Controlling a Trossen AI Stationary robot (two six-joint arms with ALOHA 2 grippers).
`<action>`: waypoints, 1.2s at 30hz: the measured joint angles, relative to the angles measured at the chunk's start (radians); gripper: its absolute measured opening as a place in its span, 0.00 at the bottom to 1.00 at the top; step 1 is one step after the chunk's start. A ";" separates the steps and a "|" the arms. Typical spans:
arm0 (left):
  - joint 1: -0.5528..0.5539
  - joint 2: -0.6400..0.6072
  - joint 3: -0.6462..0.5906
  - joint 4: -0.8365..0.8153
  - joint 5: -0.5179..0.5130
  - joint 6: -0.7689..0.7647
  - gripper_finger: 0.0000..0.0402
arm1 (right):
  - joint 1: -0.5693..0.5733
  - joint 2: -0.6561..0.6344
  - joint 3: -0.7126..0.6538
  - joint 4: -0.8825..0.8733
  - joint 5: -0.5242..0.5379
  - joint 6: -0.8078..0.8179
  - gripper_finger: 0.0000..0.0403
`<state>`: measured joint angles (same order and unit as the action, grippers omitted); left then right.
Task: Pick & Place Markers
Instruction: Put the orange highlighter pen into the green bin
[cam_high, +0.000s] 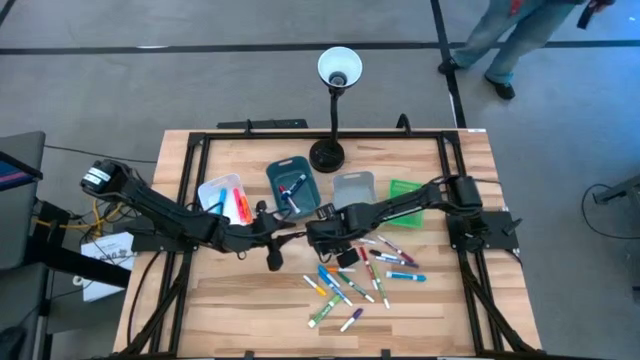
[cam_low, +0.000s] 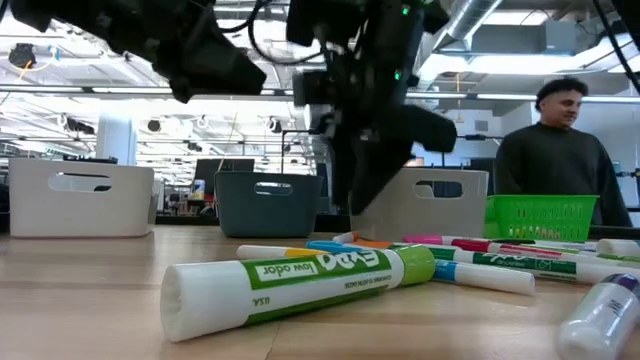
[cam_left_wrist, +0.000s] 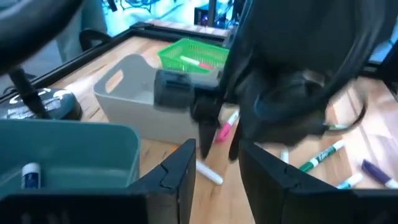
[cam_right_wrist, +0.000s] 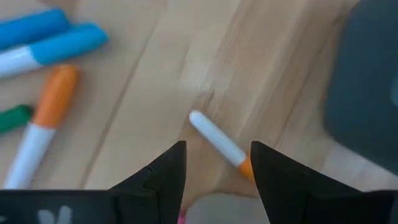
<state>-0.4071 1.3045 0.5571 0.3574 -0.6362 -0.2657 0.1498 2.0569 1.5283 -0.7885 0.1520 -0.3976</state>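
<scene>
Several markers (cam_high: 360, 275) lie loose on the wooden table's near middle. One green-capped marker (cam_low: 300, 285) lies closest in the low view. My right gripper (cam_right_wrist: 217, 155) points down, open, just above a white marker with an orange cap (cam_right_wrist: 214, 138) that lies flat on the wood; its fingers stand to either side of the marker's capped end without touching it. In the high view this gripper (cam_high: 340, 248) hangs at the pile's far edge. My left gripper (cam_left_wrist: 217, 167) (cam_high: 272, 252) is open and empty, raised beside the teal bin (cam_left_wrist: 68, 155), left of the right gripper.
Across the table's middle stand a white bin (cam_high: 225, 195) with markers in it, a teal bin (cam_high: 292, 185), a grey bin (cam_high: 353, 188) and a green basket (cam_high: 405, 192). A desk lamp (cam_high: 330, 150) stands behind them. A person (cam_low: 555, 150) is beyond the far edge.
</scene>
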 joint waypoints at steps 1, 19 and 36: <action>0.001 -0.009 -0.012 0.000 -0.003 0.000 0.29 | -0.003 0.005 0.001 -0.025 0.000 -0.003 0.42; 0.008 -0.054 -0.069 -0.012 -0.016 -0.001 0.29 | -0.028 0.088 0.019 0.001 -0.018 -0.109 0.42; 0.008 -0.055 -0.069 -0.009 -0.015 -0.002 0.29 | -0.002 0.088 0.035 -0.025 -0.026 -0.129 0.42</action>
<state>-0.3988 1.2495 0.4881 0.3481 -0.6510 -0.2672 0.1482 2.1451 1.5629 -0.8133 0.1255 -0.5267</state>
